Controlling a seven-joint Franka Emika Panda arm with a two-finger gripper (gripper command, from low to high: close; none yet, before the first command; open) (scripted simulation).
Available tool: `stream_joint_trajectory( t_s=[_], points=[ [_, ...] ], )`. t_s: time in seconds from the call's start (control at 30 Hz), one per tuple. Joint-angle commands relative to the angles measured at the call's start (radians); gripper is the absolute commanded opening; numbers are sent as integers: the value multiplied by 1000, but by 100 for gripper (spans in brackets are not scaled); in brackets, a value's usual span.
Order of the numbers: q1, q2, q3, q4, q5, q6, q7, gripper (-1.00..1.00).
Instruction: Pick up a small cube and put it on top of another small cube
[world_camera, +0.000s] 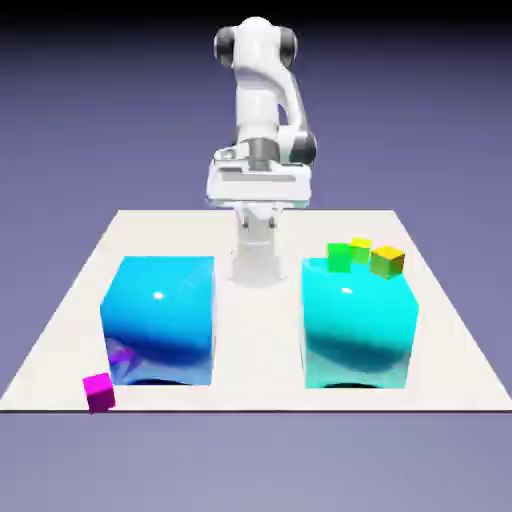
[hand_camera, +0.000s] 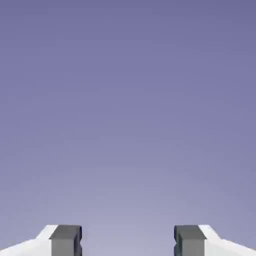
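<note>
Your layout in the exterior view, left to right.

Item: magenta cube (world_camera: 99, 392), small, slightly tilted, at the table's near edge, just off the near left corner of the blue block (world_camera: 160, 320). Whether it sits fully on the tabletop, you cannot tell from here.

Item: the blue block itself, large, glossy, with a white highlight on top and a purple patch low on its left. It stands between your magenta cube and the robot's base, an obstacle on that line.

Item: white arm (world_camera: 258, 95), middle, upright from its base at the far part of the pale table (world_camera: 258, 350). Your gripper (hand_camera: 128, 241) is raised above the tabletop, jaws well apart, holding nothing; the hand view shows plain blue-violet backdrop (hand_camera: 128, 110) between and beyond the fingertips.

Item: cyan block (world_camera: 358, 325), large, glossy, highlight on top, level with the blue one across a gap.

Items: three small cubes at the cyan block's far top edge: green cube (world_camera: 340, 258), yellow-green cube (world_camera: 360, 249) behind and beside it, yellow-orange cube (world_camera: 388, 262) rightmost, turned cornerwise. Whether these rest on the block, you cannot tell.
</note>
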Motion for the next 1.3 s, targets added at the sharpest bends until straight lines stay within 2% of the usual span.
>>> stream_joint_trajectory(
  t_s=[0.0, 1.27],
  points=[
    [-12, 36, -6, 36, 10, -32, 9, 0],
    [-460, 1395, -236, 1391, 391, -1235, 330, 0]
  ],
)
